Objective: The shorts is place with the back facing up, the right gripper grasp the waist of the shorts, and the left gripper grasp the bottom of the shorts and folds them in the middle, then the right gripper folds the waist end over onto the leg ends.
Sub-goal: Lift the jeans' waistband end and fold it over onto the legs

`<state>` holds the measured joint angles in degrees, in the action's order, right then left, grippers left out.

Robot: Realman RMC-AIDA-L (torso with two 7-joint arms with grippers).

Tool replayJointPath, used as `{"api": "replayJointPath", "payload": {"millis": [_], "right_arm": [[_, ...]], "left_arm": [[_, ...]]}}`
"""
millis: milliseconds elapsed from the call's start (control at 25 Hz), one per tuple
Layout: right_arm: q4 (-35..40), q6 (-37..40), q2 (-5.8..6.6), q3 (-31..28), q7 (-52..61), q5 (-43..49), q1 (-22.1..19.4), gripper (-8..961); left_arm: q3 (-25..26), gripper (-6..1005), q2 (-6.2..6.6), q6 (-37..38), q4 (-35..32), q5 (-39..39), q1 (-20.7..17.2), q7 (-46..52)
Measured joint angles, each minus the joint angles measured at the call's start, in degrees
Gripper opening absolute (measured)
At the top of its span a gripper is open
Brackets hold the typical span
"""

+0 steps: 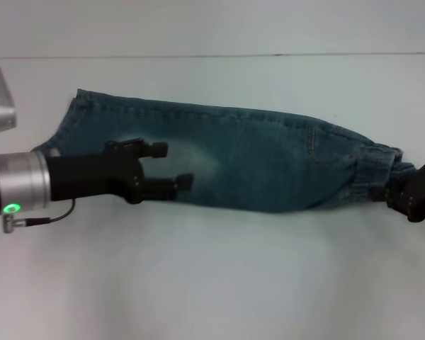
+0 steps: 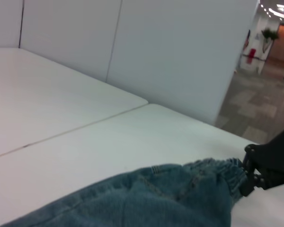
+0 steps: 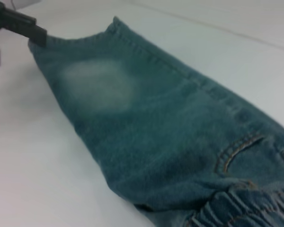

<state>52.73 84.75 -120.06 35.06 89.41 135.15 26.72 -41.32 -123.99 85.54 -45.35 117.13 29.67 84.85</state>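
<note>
Head view: the shorts (image 1: 234, 159) lie folded lengthwise across the white table (image 1: 212, 283). The left gripper (image 1: 171, 166) hovers above the leg end, fingers spread apart and holding nothing. The right gripper (image 1: 382, 185) clamps the waist.

Left wrist view: the right gripper (image 2: 250, 176) pinches the gathered waistband (image 2: 217, 172).

Right wrist view: a back pocket (image 3: 239, 149) shows near the waistband.

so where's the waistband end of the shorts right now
In the head view the elastic waistband lies at the right end of the shorts on the white table, right against the right gripper.
</note>
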Motion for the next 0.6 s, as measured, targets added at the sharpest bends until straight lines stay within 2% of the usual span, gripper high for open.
{"api": "replayJointPath", "payload": {"millis": [160, 320, 560, 600], "right_arm": [[2.85, 1.62, 0.00, 0.00, 0.49, -0.68, -0.67, 48], [4.36, 2.59, 0.03, -0.04, 0.80, -1.17, -0.98, 52], [6.47, 3.25, 0.23, 0.02, 1.45, -1.21, -0.97, 59], [7.19, 3.82, 0.20, -0.02, 1.55, -1.21, -0.96, 60]], "left_arm": [[0.24, 908, 0.01, -3.52, 4.43, -2.59, 1.89, -0.08], [-0.02, 748, -0.08, -5.47, 7.65, -4.23, 3.81, -1.06], [-0.24, 465, -0.37, -10.77, 16.11, -8.42, 7.64, -4.39], [-0.26, 445, -0.41, -11.47, 17.47, -8.98, 8.12, -5.15]]}}
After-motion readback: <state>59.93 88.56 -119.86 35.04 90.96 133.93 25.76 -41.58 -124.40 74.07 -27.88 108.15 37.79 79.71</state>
